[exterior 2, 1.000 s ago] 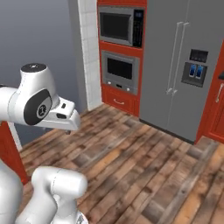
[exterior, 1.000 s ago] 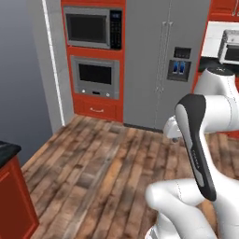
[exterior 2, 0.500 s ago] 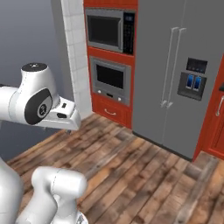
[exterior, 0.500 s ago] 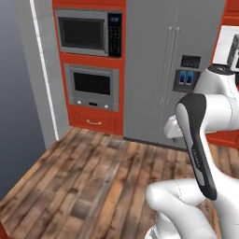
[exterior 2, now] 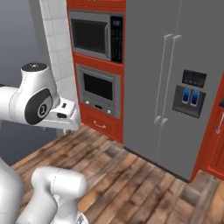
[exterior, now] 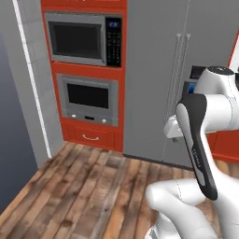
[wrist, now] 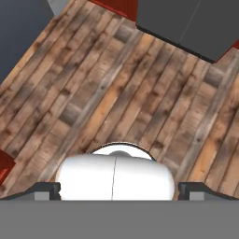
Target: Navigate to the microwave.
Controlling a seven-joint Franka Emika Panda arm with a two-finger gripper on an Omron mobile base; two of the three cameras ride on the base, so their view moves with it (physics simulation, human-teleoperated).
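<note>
Microwave (exterior: pixel 84 39) (exterior 2: pixel 96 36) sits directly above oven (exterior: pixel 89 99) (exterior 2: pixel 99 89), just left of fridge (exterior 2: pixel 175 78) in red cabinetry. Wood floor (wrist: pixel 116 88) below. Pincer state: open.

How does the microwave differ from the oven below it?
The microwave sits higher, with a wide dark window and a black vertical control panel beside it; the oven has a smaller window and small knobs along its bottom edge. Both have grey frames and are set in the same red column.
</note>
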